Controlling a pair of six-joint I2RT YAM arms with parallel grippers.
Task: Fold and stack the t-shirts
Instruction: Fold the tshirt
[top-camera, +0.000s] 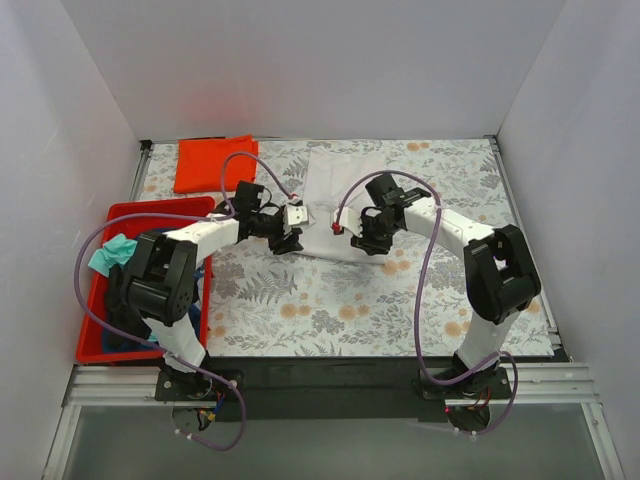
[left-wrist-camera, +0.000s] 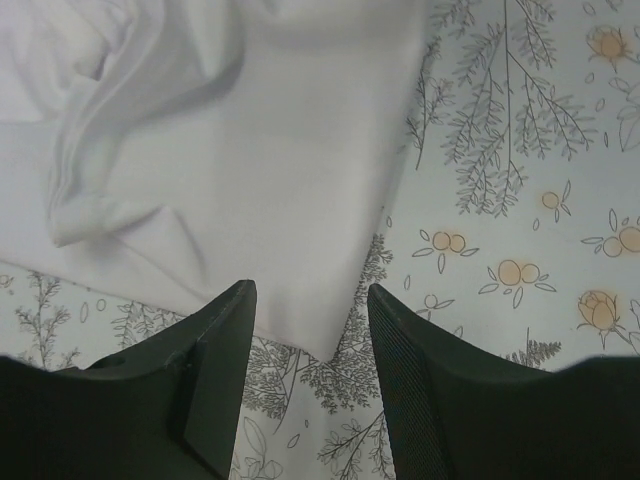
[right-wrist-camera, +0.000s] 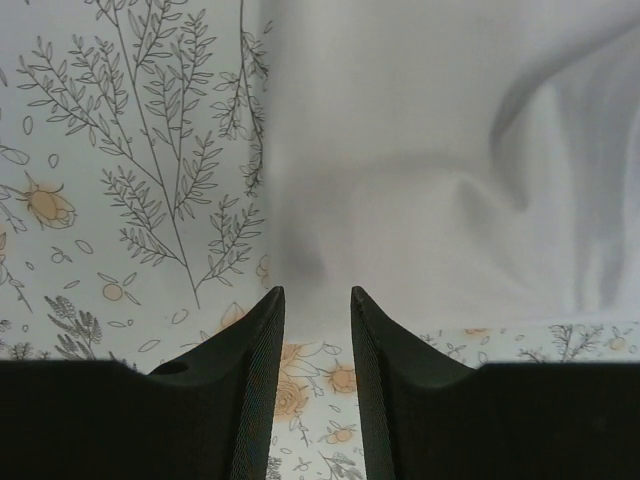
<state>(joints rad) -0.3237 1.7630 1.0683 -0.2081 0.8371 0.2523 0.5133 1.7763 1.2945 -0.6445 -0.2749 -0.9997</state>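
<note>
At the left edge of the bench (top-camera: 300, 310) stands a red bin (top-camera: 160, 207) with a teal tee (top-camera: 110, 255) bunched inside. An orange-red tee (top-camera: 212, 163) lies folded square in the far left corner.

The left claw (left-wrist-camera: 310, 293) is about half open and low over the near left corner of the white tee (top-camera: 345, 190), which lies mid-bench toward the far edge. That corner's tip sits between the fingers, with nothing pinched yet.

The right claw (right-wrist-camera: 316, 293) is parted only narrowly. The tee's near right hem is just at its fingertips, and it grips nothing either.

The step in hand looks like taking both near corners to fold the white tee. To do it well, each claw should settle down to the bench so the lower finger slides under every layer, then close firmly. The right one probably needs to nudge forward for a deeper bite. Both should lift together at equal height and keep the hem taut between them. This should pull out the rumples showing behind each corner, rather than folding them in.
</note>
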